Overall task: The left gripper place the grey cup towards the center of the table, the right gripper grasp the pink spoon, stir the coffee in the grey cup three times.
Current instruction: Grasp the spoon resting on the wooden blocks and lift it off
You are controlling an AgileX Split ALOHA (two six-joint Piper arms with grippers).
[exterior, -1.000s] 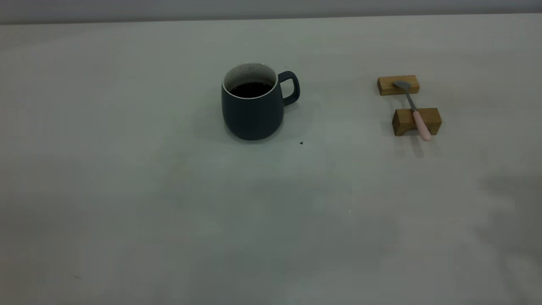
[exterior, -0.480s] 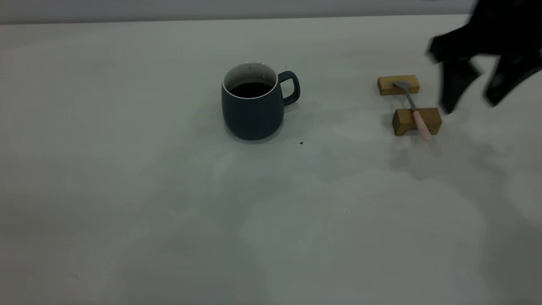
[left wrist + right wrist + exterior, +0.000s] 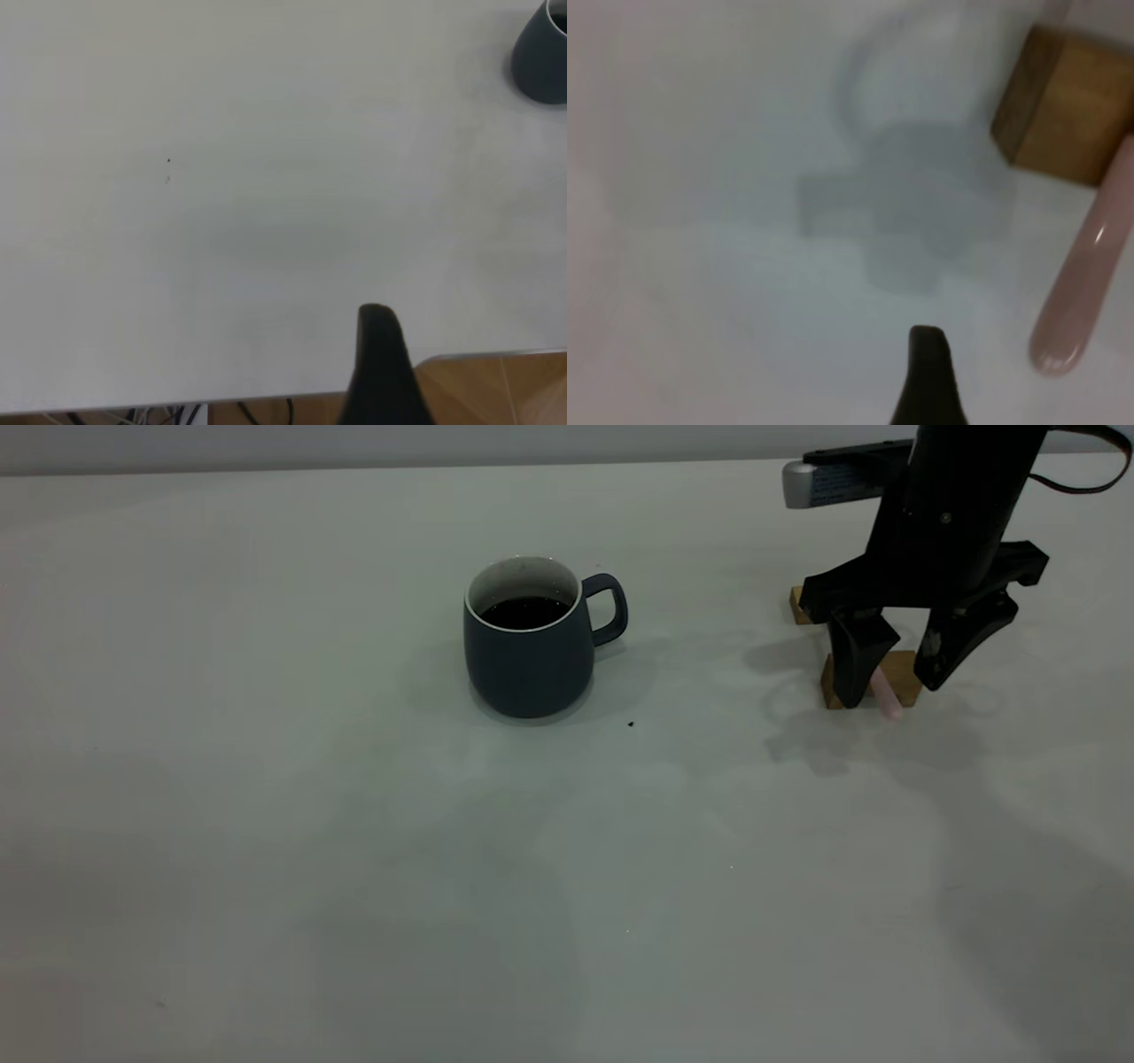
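Observation:
The grey cup (image 3: 530,651) stands upright near the table's (image 3: 354,850) middle, handle to the right, with dark coffee (image 3: 524,611) inside. It also shows at a corner of the left wrist view as the cup (image 3: 542,57). The pink spoon (image 3: 889,701) lies across two wooden blocks at the right. My right gripper (image 3: 890,695) hangs open over it, one finger on each side of the pink handle (image 3: 1081,283), not touching. My left gripper (image 3: 381,372) is out of the exterior view, high near the table's edge, far from the cup.
The spoon rests on a near wooden block (image 3: 902,673) and a far one (image 3: 797,607), mostly hidden behind my right gripper. A tiny dark speck (image 3: 630,724) lies right of the cup. Wooden floor (image 3: 496,390) shows past the table's edge.
My right gripper came in from the far right and dropped over the spoon's handle, jaws spread around it. Cup and spoon have not moved.

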